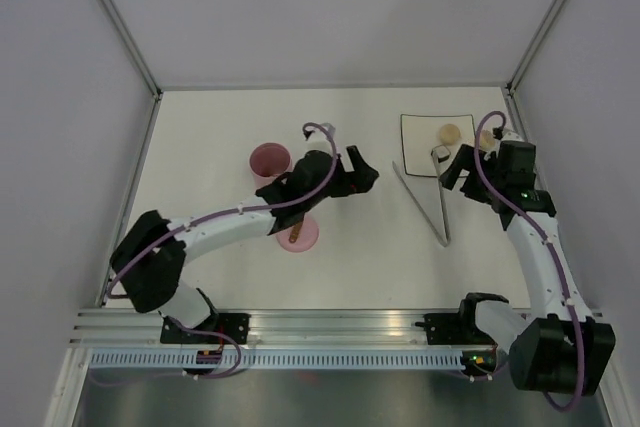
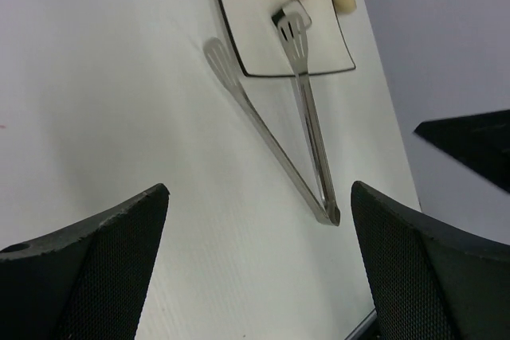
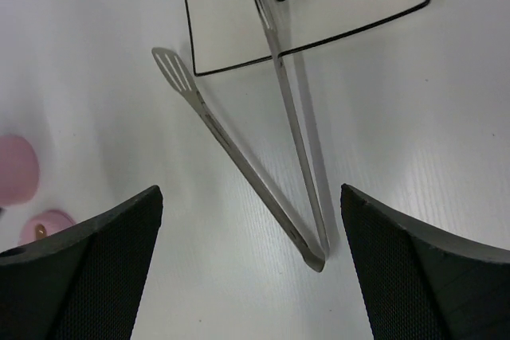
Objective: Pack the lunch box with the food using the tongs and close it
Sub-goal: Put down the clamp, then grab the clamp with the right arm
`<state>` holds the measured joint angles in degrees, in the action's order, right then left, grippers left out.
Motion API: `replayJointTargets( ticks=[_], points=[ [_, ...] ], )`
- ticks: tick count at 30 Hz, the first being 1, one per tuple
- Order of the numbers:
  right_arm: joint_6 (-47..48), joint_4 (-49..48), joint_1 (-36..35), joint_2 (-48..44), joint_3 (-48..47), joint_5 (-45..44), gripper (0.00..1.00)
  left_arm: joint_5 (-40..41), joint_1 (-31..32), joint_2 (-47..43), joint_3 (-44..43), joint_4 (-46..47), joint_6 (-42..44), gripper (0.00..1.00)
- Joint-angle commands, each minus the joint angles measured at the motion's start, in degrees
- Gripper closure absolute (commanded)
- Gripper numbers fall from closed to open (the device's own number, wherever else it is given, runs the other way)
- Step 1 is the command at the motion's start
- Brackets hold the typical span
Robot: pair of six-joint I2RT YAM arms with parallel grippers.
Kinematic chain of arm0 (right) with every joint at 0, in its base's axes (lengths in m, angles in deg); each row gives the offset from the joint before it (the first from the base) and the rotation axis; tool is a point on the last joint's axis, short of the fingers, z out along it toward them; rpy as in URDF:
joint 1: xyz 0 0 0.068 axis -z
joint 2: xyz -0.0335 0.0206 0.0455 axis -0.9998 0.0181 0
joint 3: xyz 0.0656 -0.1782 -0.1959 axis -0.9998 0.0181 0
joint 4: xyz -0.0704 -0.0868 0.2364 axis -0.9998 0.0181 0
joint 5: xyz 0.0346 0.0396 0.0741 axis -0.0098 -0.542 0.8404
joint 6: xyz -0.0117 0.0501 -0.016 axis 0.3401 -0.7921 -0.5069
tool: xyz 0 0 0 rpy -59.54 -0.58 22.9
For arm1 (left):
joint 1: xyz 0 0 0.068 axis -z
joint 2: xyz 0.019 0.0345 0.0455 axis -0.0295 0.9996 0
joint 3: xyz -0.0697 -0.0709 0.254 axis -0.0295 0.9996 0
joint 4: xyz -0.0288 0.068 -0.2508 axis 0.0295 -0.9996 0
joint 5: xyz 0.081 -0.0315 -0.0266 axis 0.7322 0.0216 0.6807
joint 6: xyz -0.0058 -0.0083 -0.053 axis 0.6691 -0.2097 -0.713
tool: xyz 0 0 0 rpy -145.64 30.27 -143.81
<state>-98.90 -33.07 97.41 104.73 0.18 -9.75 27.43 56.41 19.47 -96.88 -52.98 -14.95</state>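
The pink lunch box [image 1: 270,160] stands open left of centre, its lid [image 1: 298,234] flat on the table in front of it, brown handle up. The tongs [image 1: 428,202] lie in a V on the table, one tip on the white plate [image 1: 418,129]. On the plate sit a beige ball [image 1: 449,133] and a white-and-black cube [image 1: 439,154]; another ball [image 1: 487,139] lies at its right edge. My left gripper [image 1: 362,175] hovers open between tub and tongs. My right gripper [image 1: 456,171] hangs open over the tongs [image 3: 239,157]. Both gaps [image 2: 259,197] [image 3: 250,193] are bare.
The left arm stretches across the lid [image 3: 48,224] and beside the tub [image 3: 16,169]. White walls with metal corner posts close in the table on three sides. A metal rail [image 1: 330,327] with the arm bases runs along the near edge.
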Motion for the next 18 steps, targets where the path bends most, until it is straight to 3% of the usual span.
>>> replayJointTargets(
  ticks=[1, 5, 8, 13, 18],
  points=[
    [8.51, -2.41, -7.35, 5.82, -0.88, 0.88, 0.02, -10.55, -5.49, -9.65, 6.38, -0.63, 0.64, 0.00],
    [23.08, 0.68, -17.05, 12.96, -5.10, -9.67, 0.02, -13.21, -9.54, -21.07, 12.35, -6.08, 6.08, 0.00],
    [25.40, 2.26, -18.64, 16.22, -7.73, -14.42, 0.02, -12.77, -10.77, -28.46, 15.25, -9.33, 8.55, 0.00],
    [28.39, -2.11, -18.64, 12.72, -3.63, -12.95, 0.02, -13.56, -12.96, -35.67, 19.21, -11.89, 9.70, 0.00],
    [29.01, -5.30, -20.13, 10.24, 1.57, -13.54, 0.02, -16.98, -14.02, -36.21, 21.15, -12.68, 10.40, 0.00]
  ],
)
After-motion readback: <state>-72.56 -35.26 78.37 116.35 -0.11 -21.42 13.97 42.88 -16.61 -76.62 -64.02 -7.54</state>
